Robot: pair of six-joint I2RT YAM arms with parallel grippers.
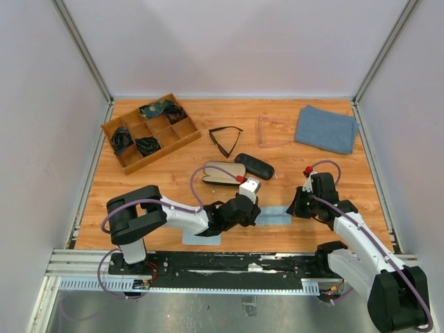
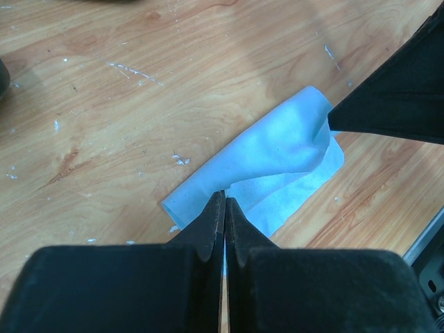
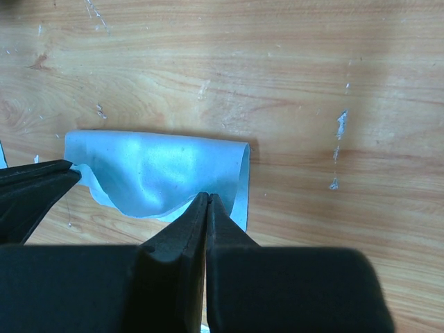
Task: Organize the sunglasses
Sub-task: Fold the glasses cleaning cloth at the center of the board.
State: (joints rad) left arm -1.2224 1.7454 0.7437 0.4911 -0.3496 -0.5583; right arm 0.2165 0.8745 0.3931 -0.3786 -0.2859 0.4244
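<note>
Task barely begun: 0 of 2 pairs stowed. Black sunglasses (image 1: 223, 139) loose on wood, upper centre of top view. Pale pink sunglasses (image 1: 272, 133) just right of them, also loose. Neither in open case (image 1: 223, 172) nor closed case (image 1: 254, 166). Left gripper (image 2: 223, 208) and right gripper (image 3: 207, 208) both pinched tight on opposite ends of 1 light blue cloth (image 1: 274, 216), lower centre.

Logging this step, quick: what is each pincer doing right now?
Left pincer: closed, pinching the light blue cloth.
Right pincer: closed, pinching the same cloth's other end.
</note>
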